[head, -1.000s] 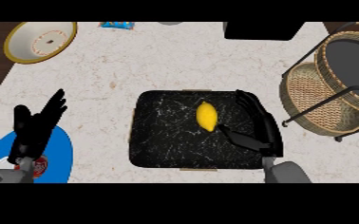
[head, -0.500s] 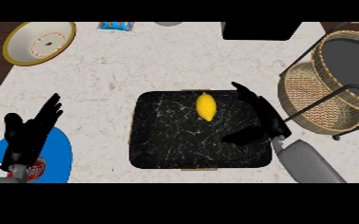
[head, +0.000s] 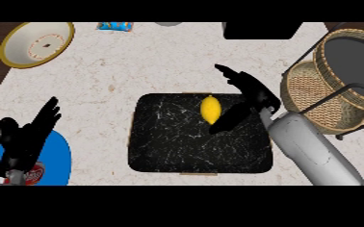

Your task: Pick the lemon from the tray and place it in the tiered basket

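Head view: speckled counter (head: pixel 142 67), black tray (head: pixel 171 144).

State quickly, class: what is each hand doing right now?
Left hand: open, holding nothing, resting at the view's left edge.
Right hand: open, fingers spread beside the lemon, not holding it.

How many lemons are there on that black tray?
1. The lemon lies near the back edge of the tray, right of its middle, just beside the right hand. No other shows, though the hand could hide something small.
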